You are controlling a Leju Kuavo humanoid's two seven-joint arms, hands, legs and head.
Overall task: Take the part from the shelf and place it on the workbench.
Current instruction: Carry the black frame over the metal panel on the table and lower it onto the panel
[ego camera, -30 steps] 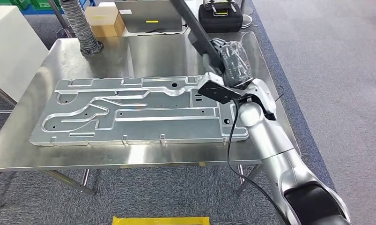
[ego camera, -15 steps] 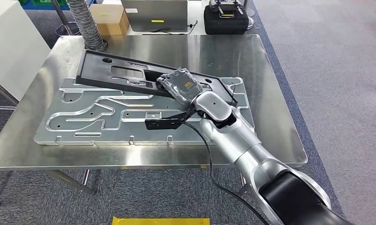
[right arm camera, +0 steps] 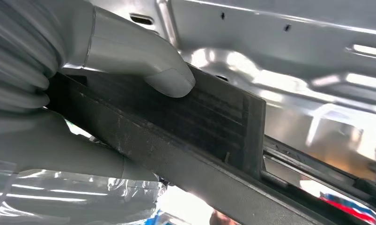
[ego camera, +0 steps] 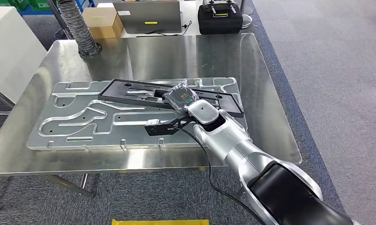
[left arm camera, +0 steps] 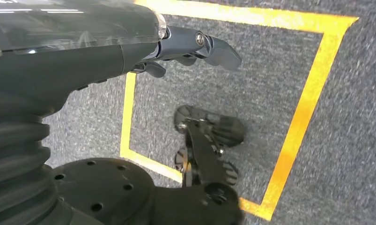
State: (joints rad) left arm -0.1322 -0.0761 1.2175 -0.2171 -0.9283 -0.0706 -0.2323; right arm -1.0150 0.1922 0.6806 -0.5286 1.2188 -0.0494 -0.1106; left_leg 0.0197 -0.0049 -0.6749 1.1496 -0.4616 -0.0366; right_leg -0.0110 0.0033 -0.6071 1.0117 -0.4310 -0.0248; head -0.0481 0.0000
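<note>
A long black frame-shaped part (ego camera: 129,90) lies low over the big silver machined plate (ego camera: 73,123) on the steel workbench (ego camera: 270,108). My right hand (ego camera: 180,98) grips the part near its middle. In the right wrist view the grey thumb (right arm camera: 143,61) presses on the part's black ribbed face (right arm camera: 214,122), with the silver plate (right arm camera: 317,51) just beyond. My left hand (left arm camera: 186,47) hangs over the grey floor with its fingers apart and nothing in them.
At the workbench's far edge stand a grey ribbed hose (ego camera: 76,26), a cardboard box (ego camera: 100,21), a laptop (ego camera: 151,16) and a black case (ego camera: 221,18). A white cabinet (ego camera: 8,47) stands at the left. Yellow floor tape (left arm camera: 307,103) marks the carpet.
The camera has shifted. My right hand has swung the black part from upright at the far right down and flat over the silver plate, now lower than half a second ago.
</note>
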